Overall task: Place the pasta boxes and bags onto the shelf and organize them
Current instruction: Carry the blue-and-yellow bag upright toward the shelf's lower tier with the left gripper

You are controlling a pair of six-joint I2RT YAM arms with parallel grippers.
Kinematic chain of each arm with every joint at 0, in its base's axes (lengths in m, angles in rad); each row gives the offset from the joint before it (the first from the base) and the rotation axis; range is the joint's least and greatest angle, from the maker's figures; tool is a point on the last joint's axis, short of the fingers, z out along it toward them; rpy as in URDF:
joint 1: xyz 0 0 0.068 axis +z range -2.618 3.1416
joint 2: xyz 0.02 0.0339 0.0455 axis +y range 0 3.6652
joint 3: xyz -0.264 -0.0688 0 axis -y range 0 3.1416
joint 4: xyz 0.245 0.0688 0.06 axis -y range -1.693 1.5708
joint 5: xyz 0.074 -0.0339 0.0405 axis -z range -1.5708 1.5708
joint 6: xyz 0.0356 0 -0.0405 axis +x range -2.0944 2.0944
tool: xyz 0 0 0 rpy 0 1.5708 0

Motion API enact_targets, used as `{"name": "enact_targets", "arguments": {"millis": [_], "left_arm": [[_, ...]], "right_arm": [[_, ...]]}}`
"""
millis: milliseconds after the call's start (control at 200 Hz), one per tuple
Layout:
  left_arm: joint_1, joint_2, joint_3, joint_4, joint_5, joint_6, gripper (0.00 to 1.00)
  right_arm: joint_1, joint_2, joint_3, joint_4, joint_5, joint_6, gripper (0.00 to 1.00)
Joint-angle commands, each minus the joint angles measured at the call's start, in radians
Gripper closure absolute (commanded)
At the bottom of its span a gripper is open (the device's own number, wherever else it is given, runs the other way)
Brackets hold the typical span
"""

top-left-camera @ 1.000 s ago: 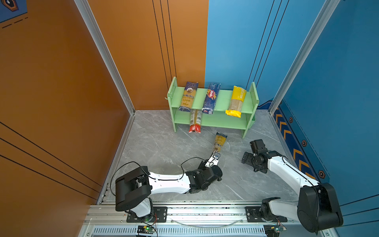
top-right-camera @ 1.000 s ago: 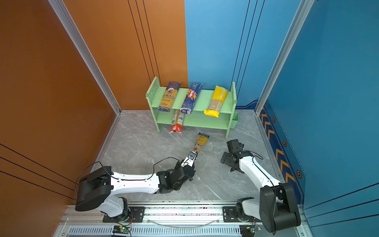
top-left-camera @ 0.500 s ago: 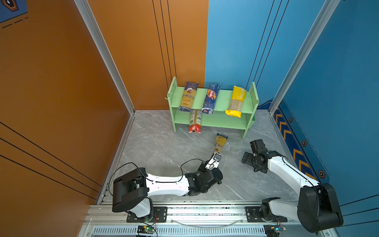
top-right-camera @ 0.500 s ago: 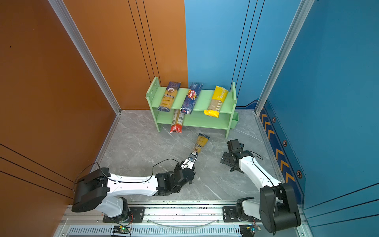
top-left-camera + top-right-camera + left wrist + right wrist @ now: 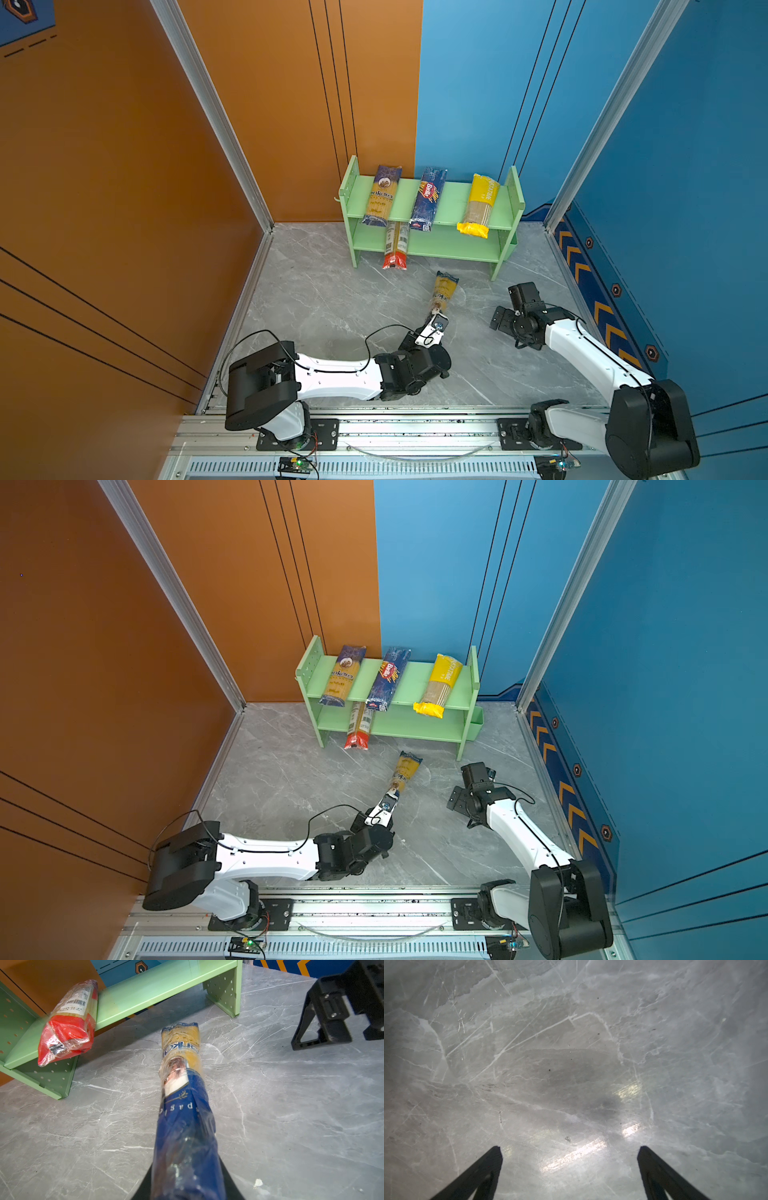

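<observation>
Since a second ago my left arm has barely moved over the grey marble bench (image 5: 332,299), and the long dark-blue-and-yellow spaghetti pack (image 5: 444,291) in front of it has hardly shifted. The left tool (image 5: 433,328) is clenched on the dark blue end of this pack, and its yellow end points to the pastel-green two-tier shelf (image 5: 453,203), near it but not touching. I judge this is the last pack to place: the twin blue-and-yellow pack (image 5: 380,195), the dark blue Barilla pack (image 5: 428,199) and the yellow pack (image 5: 478,205) lie across the upper tier, and the red-ended clear pack (image 5: 395,249) sticks out from the lower one. The right tool (image 5: 569,1153) is released and empty over bare bench. In the left wrist view the pack covers the jaws, and I cannot tell if its far end rests on the bench or is lifted. The back of the red-ended pack is hidden under the upper tier.
</observation>
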Motion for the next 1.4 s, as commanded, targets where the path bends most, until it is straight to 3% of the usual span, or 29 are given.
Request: {"name": "enact_targets", "arguments": {"millis": [0,481,951,1392], "left_arm": [[-0.013,-0.063,0.013,0.136,-0.100,0.017,1.00],[-0.006,-0.061,0.013,0.151,-0.085,0.031,1.00],[-0.001,-0.012,-0.070,0.287,-0.083,0.013,1.00],[-0.010,-0.052,-0.122,0.329,-0.119,0.028,1.00]], "right_arm": [[0.015,-0.008,-0.012,0.016,0.020,0.014,0.00],[0.049,0.049,0.015,0.034,0.031,0.018,0.00],[0.049,0.056,0.008,0.034,0.043,0.016,0.00],[0.049,0.061,0.012,0.031,0.046,0.016,0.00]]}}
